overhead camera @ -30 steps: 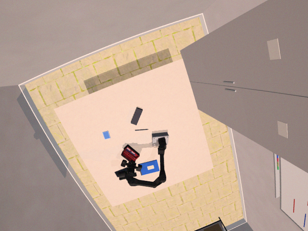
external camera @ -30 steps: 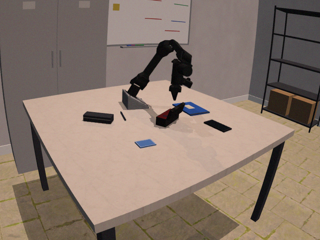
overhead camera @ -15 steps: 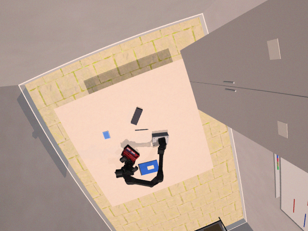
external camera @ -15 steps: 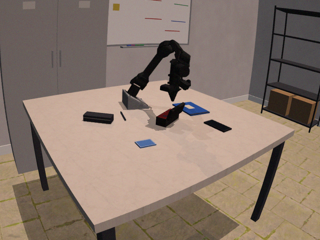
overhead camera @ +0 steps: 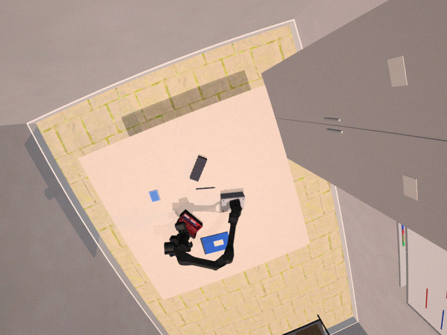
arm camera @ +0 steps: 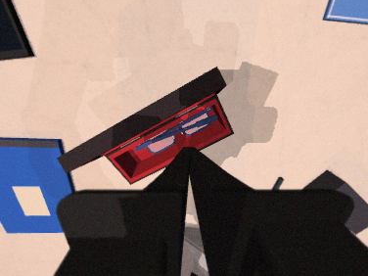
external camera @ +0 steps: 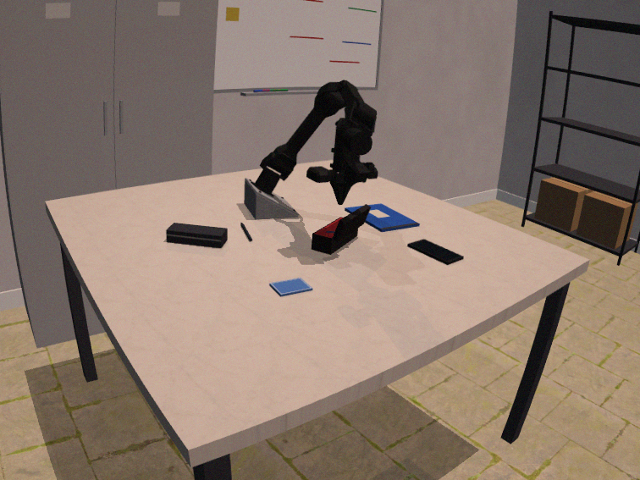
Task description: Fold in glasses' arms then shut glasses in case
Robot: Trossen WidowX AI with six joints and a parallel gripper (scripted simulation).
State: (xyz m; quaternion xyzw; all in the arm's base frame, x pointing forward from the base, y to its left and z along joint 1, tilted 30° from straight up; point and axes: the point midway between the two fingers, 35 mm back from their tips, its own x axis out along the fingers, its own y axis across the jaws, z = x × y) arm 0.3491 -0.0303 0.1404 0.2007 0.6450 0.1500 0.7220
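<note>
Your gripper (external camera: 339, 200) is pinched fully closed with nothing in it, hanging point-down just above the open case (arm camera: 168, 144). The glasses (arm camera: 182, 128) lie inside its red tray, lid raised at 11 o'clock, and the blue book (external camera: 382, 217) sits just beside the case.

1. The table (external camera: 160, 340) carries the open glasses case (external camera: 333, 232).
2. Beside the case lies a blue book (external camera: 382, 217); beyond it, a black phone (external camera: 435, 251).
3. Near the case: blue card (external camera: 290, 286), pen (external camera: 245, 231), black box (external camera: 195, 234), grey arm base (external camera: 256, 201).
</note>
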